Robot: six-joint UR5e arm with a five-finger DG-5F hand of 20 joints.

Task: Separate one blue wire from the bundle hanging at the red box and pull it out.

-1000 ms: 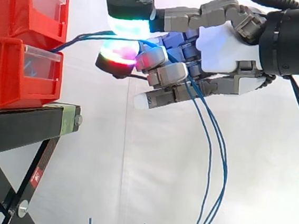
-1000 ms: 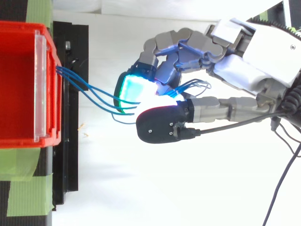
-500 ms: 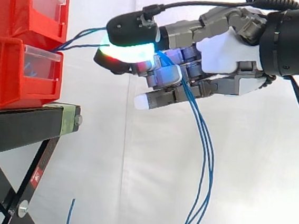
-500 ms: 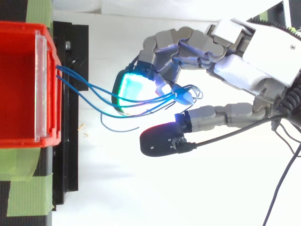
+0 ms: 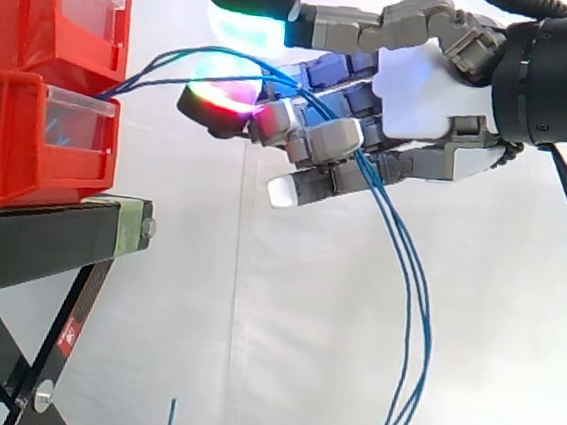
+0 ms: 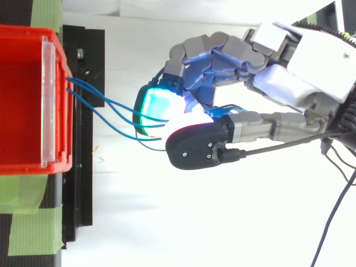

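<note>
**Obscured and Cropped Areas**

Inside the hand (image 5: 425, 96), the blue wires (image 5: 405, 259) vanish among the curled fingers (image 5: 323, 139). How many are held cannot be told. In the top view, pad glare washes out the contact. Below the hand, the side view's bottom edge cuts off the hanging wire ends. Ahead of the fingertips, the red bins (image 5: 19, 137) are cropped at the left edge and hide the wire anchor point.
</note>
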